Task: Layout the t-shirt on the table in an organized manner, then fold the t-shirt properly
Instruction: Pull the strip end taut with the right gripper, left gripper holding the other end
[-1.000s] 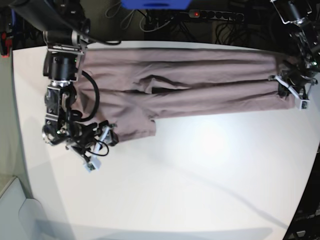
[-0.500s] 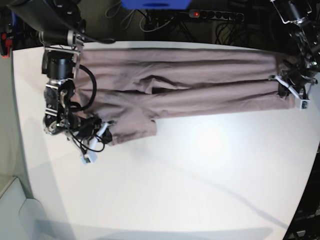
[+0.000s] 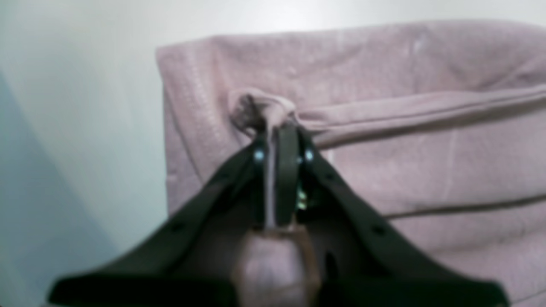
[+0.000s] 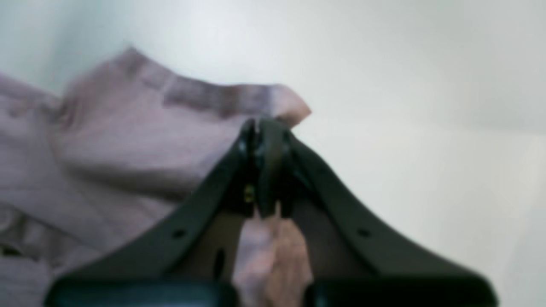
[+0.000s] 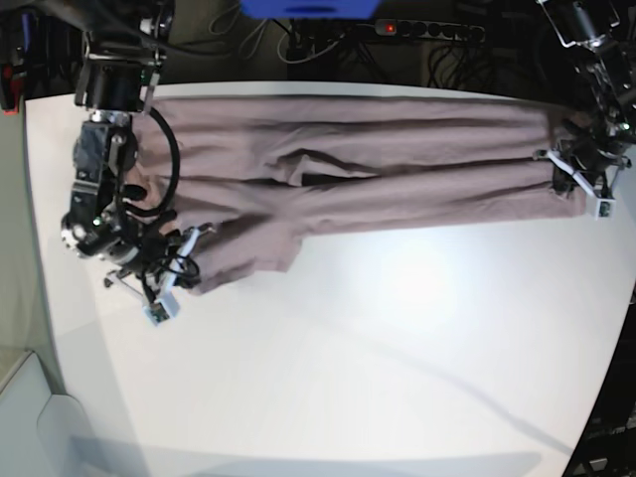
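The mauve-pink t-shirt (image 5: 397, 149) lies stretched in long folds across the far part of the white table (image 5: 397, 348). At its right end my left gripper (image 5: 563, 172) is shut on a pinched fold of the cloth. The left wrist view shows the closed left gripper (image 3: 279, 136) with t-shirt fabric (image 3: 384, 76) bunched between its tips. At the left, my right gripper (image 5: 192, 250) is shut on the lower flap of the t-shirt. In the right wrist view the right gripper (image 4: 262, 128) is clamped on the hemmed edge of the t-shirt (image 4: 128, 140).
Behind the table's far edge are a power strip (image 5: 417, 30) with a red light, cables and a blue object (image 5: 308, 8). The table's curved left edge runs close to the right arm (image 5: 104, 149). A pale surface (image 5: 30, 417) sits lower left.
My right gripper has closed on the t-shirt's lower left flap and moved left and slightly up, pulling the flap with it. The left gripper has not moved.
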Available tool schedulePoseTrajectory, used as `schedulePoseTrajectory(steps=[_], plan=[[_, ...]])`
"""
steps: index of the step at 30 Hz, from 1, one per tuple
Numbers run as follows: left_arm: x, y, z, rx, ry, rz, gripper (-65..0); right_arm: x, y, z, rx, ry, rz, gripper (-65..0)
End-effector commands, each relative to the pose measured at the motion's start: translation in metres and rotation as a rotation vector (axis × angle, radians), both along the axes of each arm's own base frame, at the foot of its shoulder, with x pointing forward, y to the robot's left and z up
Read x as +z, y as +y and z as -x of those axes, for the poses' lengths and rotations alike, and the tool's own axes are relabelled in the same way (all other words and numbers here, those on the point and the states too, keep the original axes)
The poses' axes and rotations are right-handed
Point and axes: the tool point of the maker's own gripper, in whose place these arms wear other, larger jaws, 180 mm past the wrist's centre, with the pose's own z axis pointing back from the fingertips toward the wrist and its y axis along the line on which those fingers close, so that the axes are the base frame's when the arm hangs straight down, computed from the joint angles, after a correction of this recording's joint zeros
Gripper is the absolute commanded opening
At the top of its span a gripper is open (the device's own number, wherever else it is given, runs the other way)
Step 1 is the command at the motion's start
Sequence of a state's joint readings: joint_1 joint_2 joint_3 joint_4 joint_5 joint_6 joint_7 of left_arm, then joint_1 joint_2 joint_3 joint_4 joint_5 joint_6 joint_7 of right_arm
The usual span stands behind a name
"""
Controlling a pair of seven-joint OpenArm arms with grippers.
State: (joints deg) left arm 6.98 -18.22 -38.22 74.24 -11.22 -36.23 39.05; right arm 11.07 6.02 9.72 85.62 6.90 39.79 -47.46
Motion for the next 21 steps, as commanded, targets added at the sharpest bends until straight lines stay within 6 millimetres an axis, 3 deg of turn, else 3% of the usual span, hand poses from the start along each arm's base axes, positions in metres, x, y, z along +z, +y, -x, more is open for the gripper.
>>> schedulePoseTrajectory(steps=[1,9,13,21], plan=[[0.005,0.006,-0.001,-0.003,0.005,-0.022,-64.8,0.019,0.003,-0.005,0.007,-0.058,-0.003,-65.0],[0.005,0.007,-0.002,-0.002,0.003,-0.022,-64.8,0.038,0.007,0.053,0.027,-0.091,0.085,-65.0],[0.005,0.007,-0.002,-0.001,0.002,-0.021,-64.8,0.034,0.007,0.081,0.034,-0.071,0.105,-65.0],[0.006,0.006,-0.003,-0.003,-0.001,-0.021,-64.8,0.012,-0.015,0.124,-0.019,0.022,0.13,-65.0]])
